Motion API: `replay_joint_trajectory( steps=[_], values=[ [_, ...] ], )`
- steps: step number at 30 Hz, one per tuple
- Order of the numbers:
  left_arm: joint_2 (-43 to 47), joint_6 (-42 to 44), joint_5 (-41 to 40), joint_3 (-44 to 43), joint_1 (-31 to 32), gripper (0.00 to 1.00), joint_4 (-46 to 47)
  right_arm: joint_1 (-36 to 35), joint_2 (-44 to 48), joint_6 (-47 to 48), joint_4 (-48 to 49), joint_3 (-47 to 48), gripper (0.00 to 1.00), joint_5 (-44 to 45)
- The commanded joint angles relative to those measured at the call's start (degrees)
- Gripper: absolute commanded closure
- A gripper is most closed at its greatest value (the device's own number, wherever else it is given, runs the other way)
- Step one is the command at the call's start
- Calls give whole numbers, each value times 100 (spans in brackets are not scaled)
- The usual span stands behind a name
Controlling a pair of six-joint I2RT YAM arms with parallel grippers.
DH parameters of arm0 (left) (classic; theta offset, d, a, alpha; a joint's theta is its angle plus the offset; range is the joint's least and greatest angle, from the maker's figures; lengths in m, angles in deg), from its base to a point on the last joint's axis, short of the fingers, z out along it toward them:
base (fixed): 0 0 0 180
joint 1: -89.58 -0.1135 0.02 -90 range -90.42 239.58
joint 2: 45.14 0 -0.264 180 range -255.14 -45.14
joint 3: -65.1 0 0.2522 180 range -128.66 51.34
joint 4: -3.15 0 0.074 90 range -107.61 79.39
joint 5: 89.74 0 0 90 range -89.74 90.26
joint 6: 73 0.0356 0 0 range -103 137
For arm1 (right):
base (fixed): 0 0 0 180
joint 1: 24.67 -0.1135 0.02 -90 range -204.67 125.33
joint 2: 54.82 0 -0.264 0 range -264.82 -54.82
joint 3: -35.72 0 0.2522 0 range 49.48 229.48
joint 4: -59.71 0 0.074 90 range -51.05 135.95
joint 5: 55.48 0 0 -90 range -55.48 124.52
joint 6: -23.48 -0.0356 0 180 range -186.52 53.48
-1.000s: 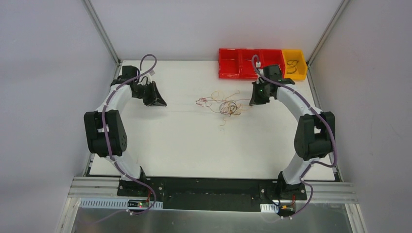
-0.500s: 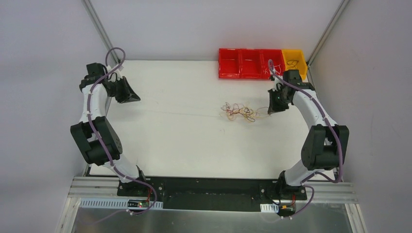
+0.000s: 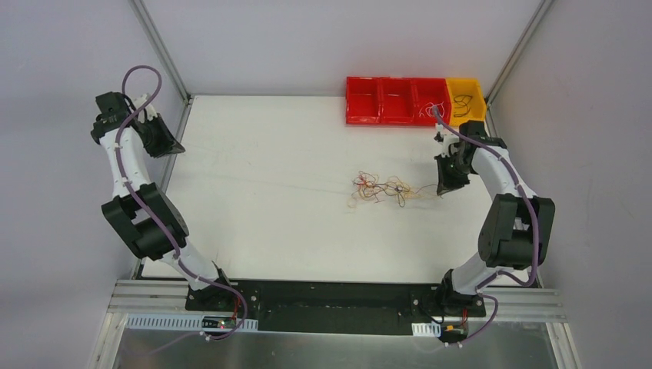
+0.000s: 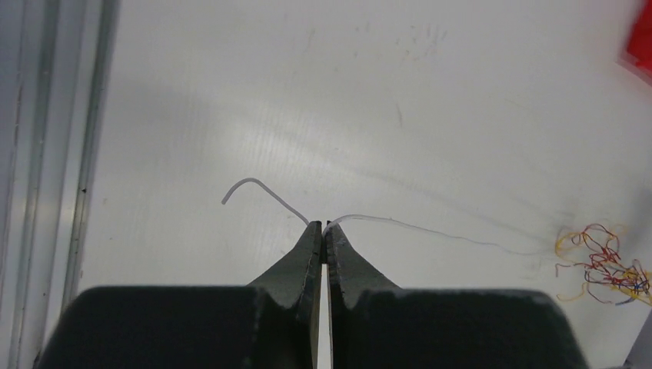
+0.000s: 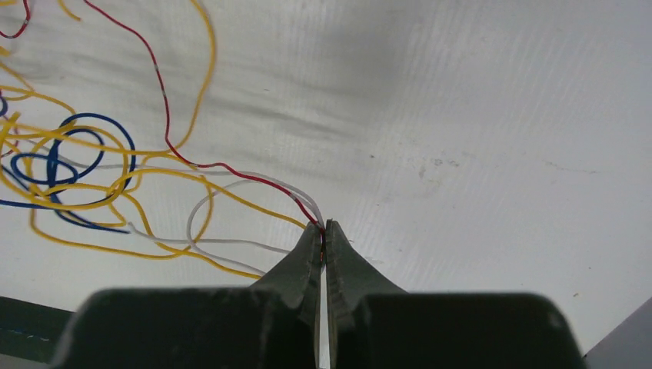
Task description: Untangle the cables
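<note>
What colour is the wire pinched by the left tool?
White wire; left wrist view shows it best.

Two arms are standing at the table, each carrying one claw: the left claw (image 4: 323, 227) and the right claw (image 5: 324, 224), two in all. One clump of cables (image 3: 380, 188) is lying just ahead of the right claw. Four wire colours are showing in front of that claw's pinched tips: red, yellow, blue and white. The strands are crossing too much for counting. One white strand (image 4: 400, 225) is passing between the left claw's closed tips. Beyond the right claw, three red compartments (image 3: 365, 100) and one yellow bin (image 3: 477, 115) are sitting in one row.
</note>
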Motion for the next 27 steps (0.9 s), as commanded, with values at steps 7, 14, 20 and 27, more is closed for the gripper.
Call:
replay_joint_trajectory(
  steps=[7,14,20,27],
  values=[
    [-412,408,-1161,-314,-489,100,-25,1084,-338,880,-36,46,100,405],
    [-686,577,-1849,-604,-709,100,6,1424,-491,1107,140,189,100,665],
    [-791,799,-2185,-644,-825,100,18,1793,-725,1304,199,446,100,766],
    [-728,959,-1350,-415,-824,100,23,1834,-719,1111,-409,705,100,14]
  ],
)
